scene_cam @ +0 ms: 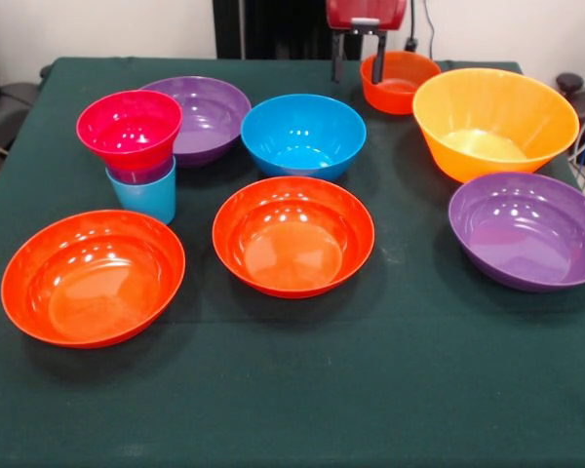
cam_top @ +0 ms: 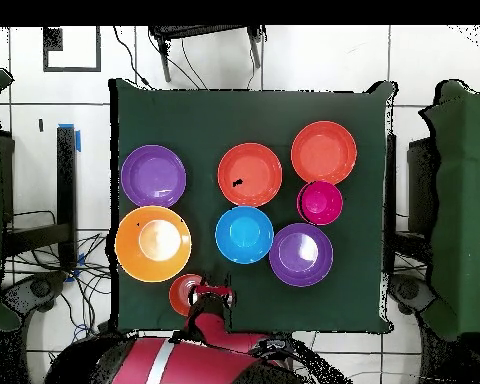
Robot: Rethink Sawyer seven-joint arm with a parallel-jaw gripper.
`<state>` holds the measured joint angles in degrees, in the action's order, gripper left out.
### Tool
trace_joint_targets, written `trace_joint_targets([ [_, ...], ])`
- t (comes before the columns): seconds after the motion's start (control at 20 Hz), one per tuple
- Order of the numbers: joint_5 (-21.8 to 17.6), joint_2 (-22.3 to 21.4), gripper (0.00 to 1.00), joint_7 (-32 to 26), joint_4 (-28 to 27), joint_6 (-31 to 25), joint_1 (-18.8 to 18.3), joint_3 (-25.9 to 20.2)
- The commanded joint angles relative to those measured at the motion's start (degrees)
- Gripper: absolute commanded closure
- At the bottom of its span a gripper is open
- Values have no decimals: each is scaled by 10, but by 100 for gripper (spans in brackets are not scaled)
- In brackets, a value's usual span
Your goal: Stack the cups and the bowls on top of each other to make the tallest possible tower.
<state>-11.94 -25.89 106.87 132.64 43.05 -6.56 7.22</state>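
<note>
A short tower stands at the left: the small pink bowl (scene_cam: 129, 127) (cam_top: 320, 202) sits on the purple cup (scene_cam: 142, 176), which is nested in the light blue cup (scene_cam: 144, 198). My gripper (scene_cam: 359, 57) (cam_top: 213, 292) hangs open and empty at the table's far edge, just left of the small orange bowl (scene_cam: 398, 80) (cam_top: 186, 293). The medium blue bowl (scene_cam: 302, 135) (cam_top: 244, 234) rests mid-table. Two orange-red bowls (scene_cam: 292, 234) (scene_cam: 93, 276) lie in front. One purple bowl (scene_cam: 203, 117) is behind the tower, another (scene_cam: 528, 229) at the right. The big yellow-orange bowl (scene_cam: 495, 122) (cam_top: 153, 243) stands back right.
All bowls but the small pink one sit upright and apart on the dark green tablecloth (scene_cam: 302, 390) (cam_top: 354, 290). Cables and chairs lie beyond the table's edges.
</note>
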Motion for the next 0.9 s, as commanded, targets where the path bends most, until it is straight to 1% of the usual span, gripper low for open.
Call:
trace_joint_targets([
  [0.05, 24, 50, 0, 124, -56, 22, 6, -37],
  [0.25, 18, 70, 0, 124, -54, 43, 8, -31],
  [0.5, 24, 106, 0, 125, -64, 73, 16, -29],
  [0.9, 39, 112, 0, 126, -56, 87, 26, -29],
])
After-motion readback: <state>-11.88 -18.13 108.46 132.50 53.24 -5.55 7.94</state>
